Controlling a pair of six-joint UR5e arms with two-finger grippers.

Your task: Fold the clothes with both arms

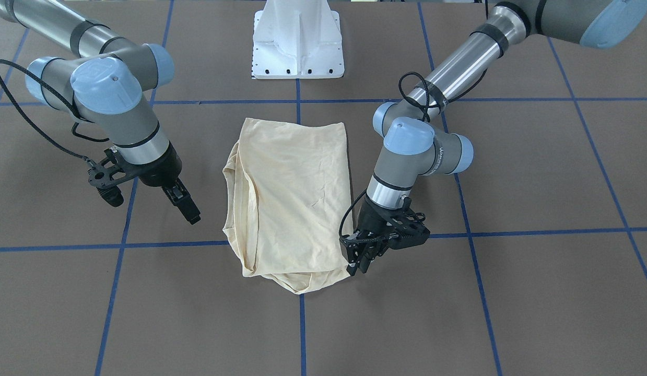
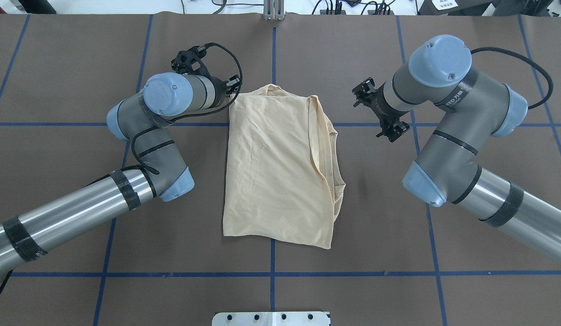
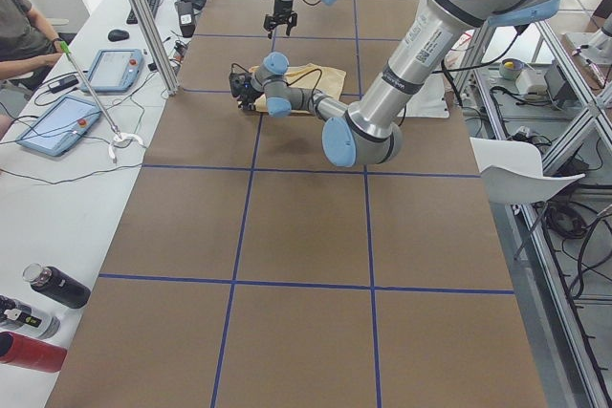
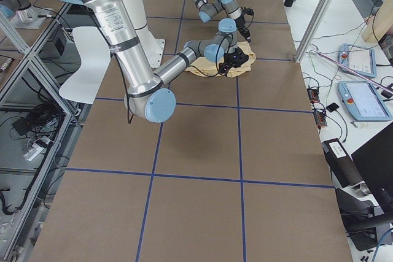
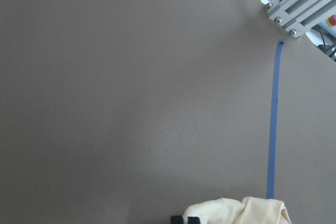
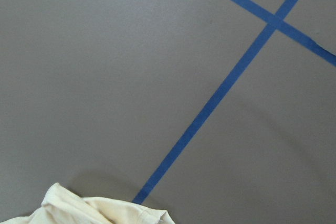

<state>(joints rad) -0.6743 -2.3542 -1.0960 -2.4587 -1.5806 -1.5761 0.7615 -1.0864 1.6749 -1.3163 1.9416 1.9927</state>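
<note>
Cream T-shirt (image 2: 280, 167) folded rectangular, print hidden.

Left arm (image 1: 461, 57) and right arm (image 1: 125, 112): silver-grey tubes, grey joints, light blue caps, black tape bands. Black braided cables (image 2: 511, 51) loop along each wrist. White bolted pedestal base (image 1: 298, 47).

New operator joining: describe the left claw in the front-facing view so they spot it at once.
Start at the white pedestal base at the view's top, then follow the arm on the view's right down to its black left claw. Its tips sit at the cream shirt's corner; the right claw hangs beside the cloth, apart.
</note>
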